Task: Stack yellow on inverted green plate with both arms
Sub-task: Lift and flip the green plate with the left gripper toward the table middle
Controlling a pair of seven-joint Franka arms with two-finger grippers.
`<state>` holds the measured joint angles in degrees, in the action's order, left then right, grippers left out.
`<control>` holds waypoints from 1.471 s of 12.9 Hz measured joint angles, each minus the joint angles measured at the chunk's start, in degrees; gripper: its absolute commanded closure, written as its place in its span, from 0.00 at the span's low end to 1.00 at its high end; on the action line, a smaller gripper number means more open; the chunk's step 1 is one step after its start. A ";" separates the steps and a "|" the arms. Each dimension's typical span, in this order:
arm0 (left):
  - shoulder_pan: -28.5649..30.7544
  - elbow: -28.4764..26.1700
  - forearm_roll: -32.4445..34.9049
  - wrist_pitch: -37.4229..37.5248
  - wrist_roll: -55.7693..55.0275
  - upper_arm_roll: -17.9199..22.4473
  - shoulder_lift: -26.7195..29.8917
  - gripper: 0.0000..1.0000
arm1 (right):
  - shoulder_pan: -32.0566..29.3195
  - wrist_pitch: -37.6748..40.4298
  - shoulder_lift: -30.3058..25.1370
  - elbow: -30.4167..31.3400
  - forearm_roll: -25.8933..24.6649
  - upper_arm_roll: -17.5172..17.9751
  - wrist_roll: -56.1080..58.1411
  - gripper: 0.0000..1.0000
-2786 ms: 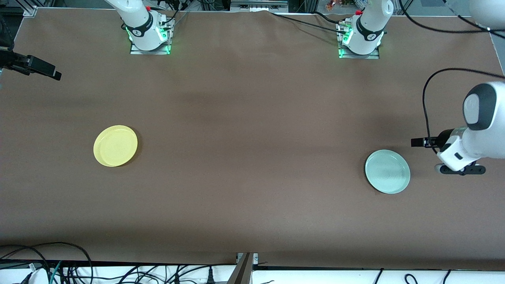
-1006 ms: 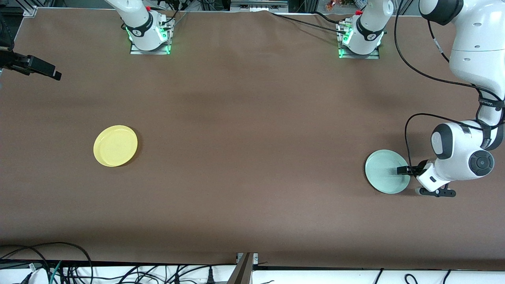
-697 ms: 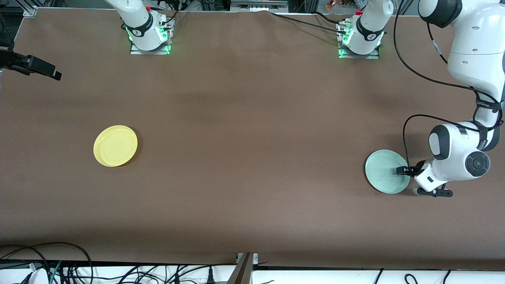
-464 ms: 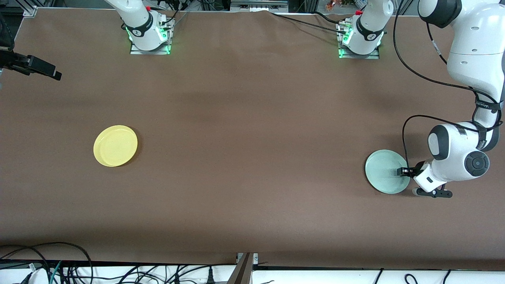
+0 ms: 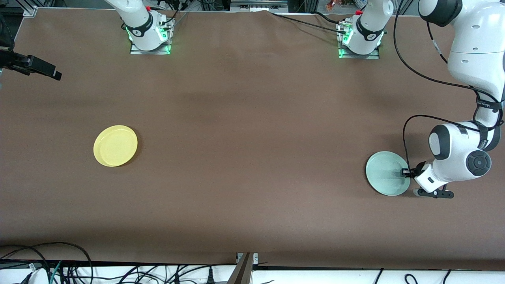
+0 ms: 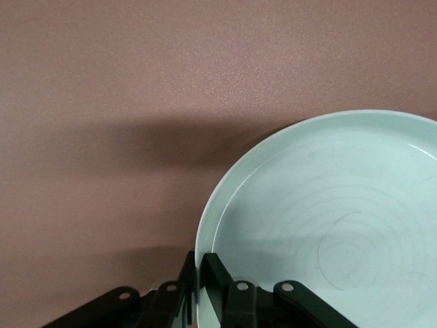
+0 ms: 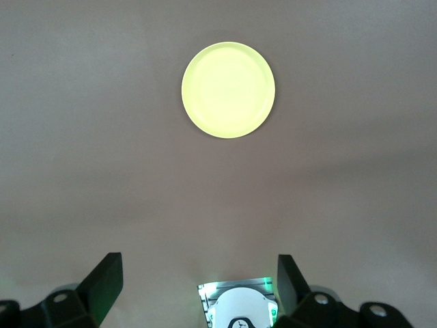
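Note:
The pale green plate (image 5: 384, 173) lies rim up on the table at the left arm's end; its inside with faint rings shows in the left wrist view (image 6: 328, 225). My left gripper (image 5: 406, 172) is low at the plate's edge and shut on the rim, one finger (image 6: 217, 273) inside and one outside. The yellow plate (image 5: 115, 146) lies rim up at the right arm's end, alone. My right gripper (image 7: 198, 263) is open and empty, high over the table, with the yellow plate (image 7: 228, 89) far below it. It shows at the edge of the front view (image 5: 41, 70).
The brown table (image 5: 252, 138) bears only the two plates. The two arm bases (image 5: 149, 35) (image 5: 360, 39) stand along the edge farthest from the front camera. The left arm's wrist and cable (image 5: 461, 157) hang beside the green plate. Cables lie below the nearest edge.
My left arm came down to the green plate's edge and its fingers closed on the rim; the plate shifted slightly. The right arm and the yellow plate have not moved.

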<state>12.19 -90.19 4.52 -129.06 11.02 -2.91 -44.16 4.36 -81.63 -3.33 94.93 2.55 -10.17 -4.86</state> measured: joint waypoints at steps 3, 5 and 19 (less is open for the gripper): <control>-0.07 0.66 0.00 -0.17 0.93 -0.35 0.50 1.00 | 0.00 0.00 0.00 0.00 0.00 0.01 0.00 0.00; -0.32 1.28 0.00 -0.15 0.94 -1.45 1.86 1.00 | 0.00 0.00 0.00 0.00 0.00 0.04 0.00 0.00; -19.16 16.19 15.71 14.35 -3.51 -2.32 8.64 1.00 | 0.01 0.01 0.00 0.00 0.00 0.12 0.00 0.00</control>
<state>-6.97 -74.00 20.23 -114.71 7.52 -5.24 -35.52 4.36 -81.62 -3.33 94.93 2.55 -10.04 -4.86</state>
